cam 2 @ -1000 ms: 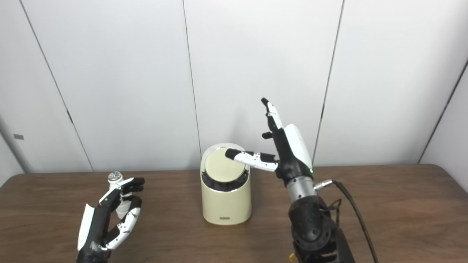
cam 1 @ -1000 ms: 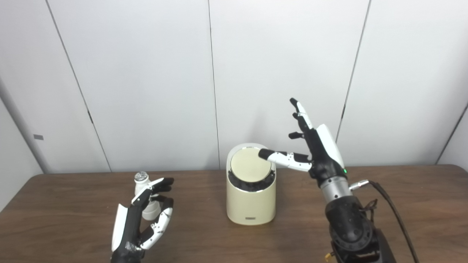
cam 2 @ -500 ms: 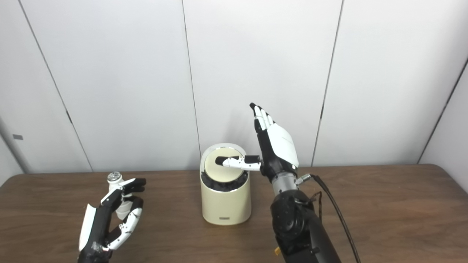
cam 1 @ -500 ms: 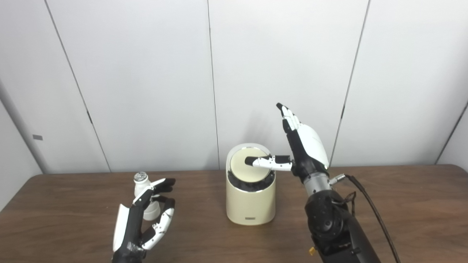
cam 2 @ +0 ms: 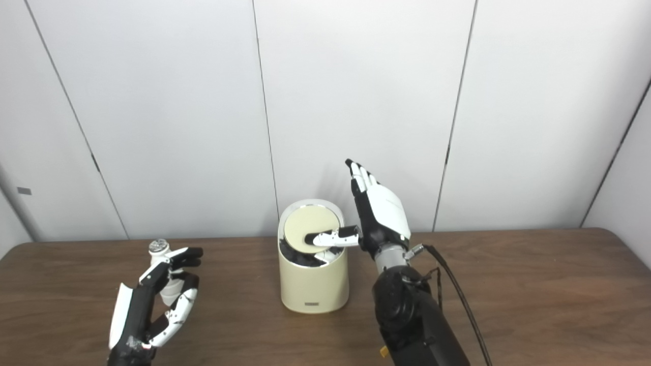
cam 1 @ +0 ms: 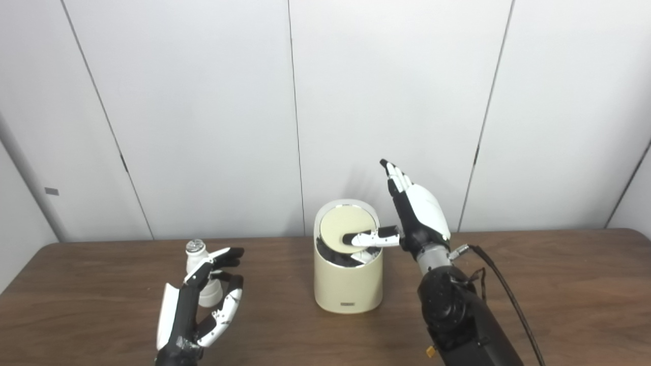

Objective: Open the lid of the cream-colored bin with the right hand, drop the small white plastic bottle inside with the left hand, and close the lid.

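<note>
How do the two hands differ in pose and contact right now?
The right hand is raised beside the cream-colored bin, its thumb pressing the lid; the left hand hovers over the table. The right hand touches only the lid; the left hand is in front of the small white bottle, not clearly gripping. The right hand is open, the left partly closed.

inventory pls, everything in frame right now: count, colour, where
bin: 1, cream, table centre, near the wall.
lid: 1, cream disc, on the bin top, pressed by the right thumb, dark gap at its front edge.
bottle: 1, white with a silvery cap, upright on the table's left, just behind the left hand.
table: 1, dark brown wood.
wall panels: white, behind the table.
cable: 1, black, trailing off the right wrist.
left hand: black and white, partly closed, fingers in front of the bottle without gripping.
right hand: black and white, fingers raised, thumb on the lid.
</note>
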You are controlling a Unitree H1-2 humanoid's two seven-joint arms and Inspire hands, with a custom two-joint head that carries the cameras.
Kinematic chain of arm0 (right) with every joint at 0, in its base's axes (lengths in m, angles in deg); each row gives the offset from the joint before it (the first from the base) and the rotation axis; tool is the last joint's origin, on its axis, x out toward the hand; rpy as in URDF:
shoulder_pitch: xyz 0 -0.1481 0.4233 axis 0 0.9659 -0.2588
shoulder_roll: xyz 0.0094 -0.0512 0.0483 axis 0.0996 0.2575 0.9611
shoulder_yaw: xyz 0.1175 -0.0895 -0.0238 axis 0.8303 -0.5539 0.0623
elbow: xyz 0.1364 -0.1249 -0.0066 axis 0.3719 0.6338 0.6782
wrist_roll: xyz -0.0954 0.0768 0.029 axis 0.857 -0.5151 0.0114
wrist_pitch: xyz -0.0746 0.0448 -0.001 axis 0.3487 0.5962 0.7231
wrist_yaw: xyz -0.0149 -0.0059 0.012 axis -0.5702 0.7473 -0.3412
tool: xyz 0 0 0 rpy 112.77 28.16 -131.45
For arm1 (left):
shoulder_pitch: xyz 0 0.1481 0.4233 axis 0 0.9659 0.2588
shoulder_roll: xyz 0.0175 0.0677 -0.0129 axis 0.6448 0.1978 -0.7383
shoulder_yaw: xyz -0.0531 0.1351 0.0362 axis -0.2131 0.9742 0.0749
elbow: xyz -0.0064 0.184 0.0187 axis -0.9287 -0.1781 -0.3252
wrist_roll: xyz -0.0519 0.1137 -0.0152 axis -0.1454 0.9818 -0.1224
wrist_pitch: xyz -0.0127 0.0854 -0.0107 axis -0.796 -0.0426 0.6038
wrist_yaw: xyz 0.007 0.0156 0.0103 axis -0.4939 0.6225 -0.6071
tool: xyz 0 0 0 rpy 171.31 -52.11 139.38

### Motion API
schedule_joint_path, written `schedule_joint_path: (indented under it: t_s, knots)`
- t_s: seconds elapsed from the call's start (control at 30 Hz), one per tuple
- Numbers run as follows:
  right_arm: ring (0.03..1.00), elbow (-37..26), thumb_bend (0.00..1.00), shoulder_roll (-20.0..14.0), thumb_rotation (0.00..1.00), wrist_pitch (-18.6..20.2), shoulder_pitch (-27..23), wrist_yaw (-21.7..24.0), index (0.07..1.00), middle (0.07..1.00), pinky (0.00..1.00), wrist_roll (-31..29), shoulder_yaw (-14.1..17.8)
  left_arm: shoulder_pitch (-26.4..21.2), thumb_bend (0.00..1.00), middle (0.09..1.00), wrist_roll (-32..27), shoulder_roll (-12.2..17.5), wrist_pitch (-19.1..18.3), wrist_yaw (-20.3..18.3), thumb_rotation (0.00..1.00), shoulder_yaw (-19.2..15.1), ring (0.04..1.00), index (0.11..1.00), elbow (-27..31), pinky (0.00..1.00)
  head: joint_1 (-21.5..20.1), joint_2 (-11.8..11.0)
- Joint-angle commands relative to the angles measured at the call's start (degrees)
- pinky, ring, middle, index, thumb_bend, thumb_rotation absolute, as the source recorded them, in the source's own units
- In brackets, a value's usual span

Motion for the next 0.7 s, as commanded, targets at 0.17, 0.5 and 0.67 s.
schedule_joint_path:
  t_s: [0.17, 0.5, 0.67]
  knots:
    - [1.0, -0.15, 1.0, -0.66, 0.3, -0.3, -2.96, -1.48, 1.0, 1.0, 1.0, 0.99, -0.52, -1.64, 0.25, 0.745, -0.94, 0.27, 1.66, 0.09, 0.45, -0.53, 0.707, 0.731, 2.14, 0.6, -0.06, 0.44]
    - [1.0, -0.37, 1.0, -1.68, 0.19, 0.89, -2.92, -1.48, 1.0, 1.0, 1.0, 2.12, -1.46, -1.65, 0.26, 0.749, -1.03, 0.15, 1.65, -0.41, 0.48, -0.86, 0.713, 0.738, 2.3, 0.6, -0.01, 0.73]
    - [1.0, -1.05, 1.0, -1.78, 0.11, 1.75, -2.81, -1.19, 1.0, 1.0, 1.0, 2.29, -1.57, -1.57, 0.26, 0.754, -2.46, -0.06, 1.57, -1.39, 0.48, -1.12, 0.722, 0.744, 2.6, 0.62, -0.1, 0.8]
